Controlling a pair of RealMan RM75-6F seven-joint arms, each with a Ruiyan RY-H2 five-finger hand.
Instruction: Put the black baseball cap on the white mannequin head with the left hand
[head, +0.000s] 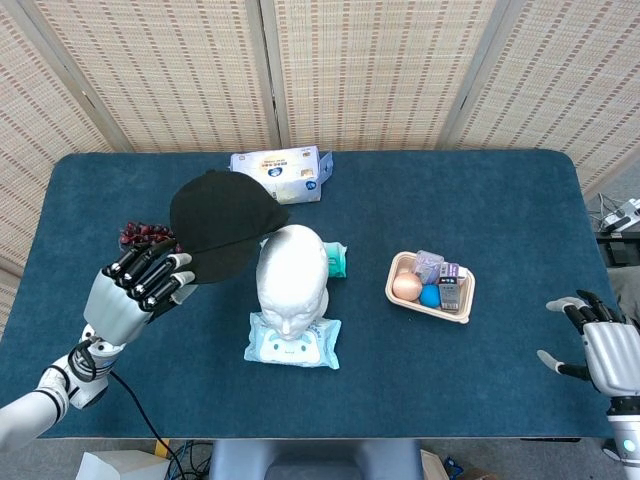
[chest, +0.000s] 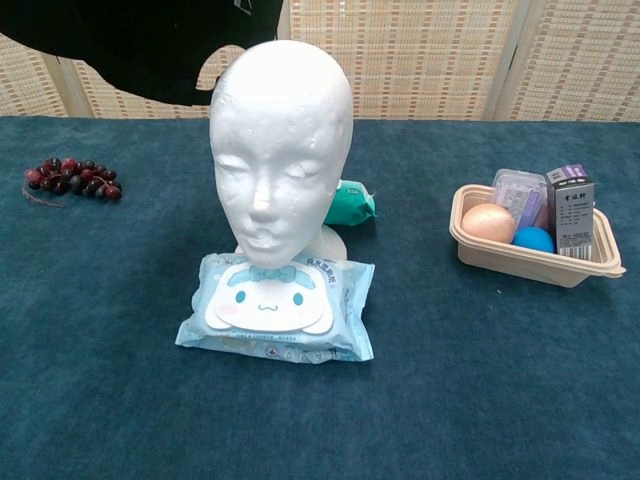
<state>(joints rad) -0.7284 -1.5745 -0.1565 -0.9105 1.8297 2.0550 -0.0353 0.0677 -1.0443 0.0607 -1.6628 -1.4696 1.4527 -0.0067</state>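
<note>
My left hand (head: 138, 288) holds the black baseball cap (head: 222, 221) by its lower edge, lifted above the table just left of the white mannequin head (head: 291, 272). In the chest view the cap (chest: 150, 45) hangs at the top left, its edge overlapping the upper left side of the mannequin head (chest: 278, 140), which stands upright facing me. My right hand (head: 603, 350) rests open at the table's near right corner, holding nothing.
A pack of wet wipes (chest: 278, 305) lies in front of the head and a green packet (head: 337, 260) behind it. A bunch of dark grapes (chest: 70, 177) lies left. A tray (head: 462, 308) of small items sits right. A tissue pack (head: 280, 173) is at the back.
</note>
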